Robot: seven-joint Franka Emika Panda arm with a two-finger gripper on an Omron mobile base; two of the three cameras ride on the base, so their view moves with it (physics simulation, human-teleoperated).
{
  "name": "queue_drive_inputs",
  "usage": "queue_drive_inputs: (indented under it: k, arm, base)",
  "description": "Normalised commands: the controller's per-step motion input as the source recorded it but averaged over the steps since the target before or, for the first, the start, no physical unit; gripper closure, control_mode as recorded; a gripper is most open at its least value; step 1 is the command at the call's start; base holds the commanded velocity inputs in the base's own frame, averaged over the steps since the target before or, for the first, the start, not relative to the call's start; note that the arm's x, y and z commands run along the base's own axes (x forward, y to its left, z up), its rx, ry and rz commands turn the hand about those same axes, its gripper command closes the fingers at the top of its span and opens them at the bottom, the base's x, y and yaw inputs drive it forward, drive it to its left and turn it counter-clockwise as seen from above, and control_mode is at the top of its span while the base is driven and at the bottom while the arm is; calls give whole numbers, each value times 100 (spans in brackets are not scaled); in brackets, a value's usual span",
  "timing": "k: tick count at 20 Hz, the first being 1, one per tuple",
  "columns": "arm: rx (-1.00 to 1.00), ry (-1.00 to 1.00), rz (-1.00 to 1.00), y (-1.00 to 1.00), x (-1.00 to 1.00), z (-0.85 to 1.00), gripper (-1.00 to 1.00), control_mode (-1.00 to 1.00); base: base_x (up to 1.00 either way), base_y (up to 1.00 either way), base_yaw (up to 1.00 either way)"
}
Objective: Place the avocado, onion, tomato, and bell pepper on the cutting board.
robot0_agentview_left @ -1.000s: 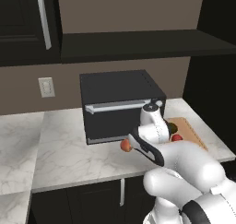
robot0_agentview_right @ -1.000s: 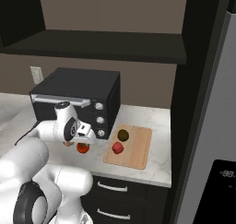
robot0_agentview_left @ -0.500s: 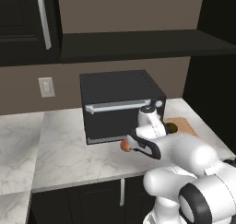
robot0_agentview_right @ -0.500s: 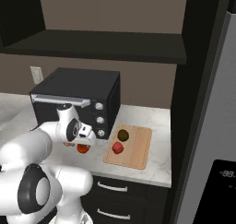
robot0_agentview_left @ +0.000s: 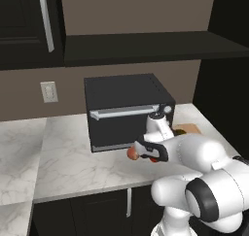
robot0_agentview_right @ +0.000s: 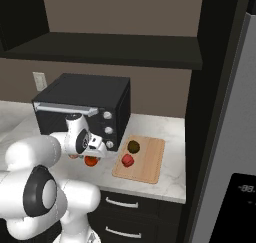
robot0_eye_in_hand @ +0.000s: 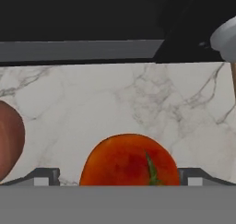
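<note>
The desk [robot0_agentview_right: 170, 179] is showing white marble with thin grey veins. The tomato [robot0_eye_in_hand: 130, 160] is glowing orange-red, with a green stem. Beside it, the onion [robot0_eye_in_hand: 9, 139] is looking peach-brown. The cutting board [robot0_agentview_right: 145, 159] is showing light tan wood, the avocado [robot0_agentview_right: 133, 146] on it dark olive-brown, and the bell pepper [robot0_agentview_right: 128, 160] crimson. The toaster oven [robot0_agentview_left: 127, 110] is showing black with a grey handle.
</note>
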Motion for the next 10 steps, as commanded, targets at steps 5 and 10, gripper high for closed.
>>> queue_drive_inputs:
  k: [5,10]
  arm:
    - [7,-3,-1,-13,-9,-24,-100,-100]
    - [5,-5,-2,-4,-29,-32,-100,-100]
  base:
    - [0,0,0]
    - [0,0,0]
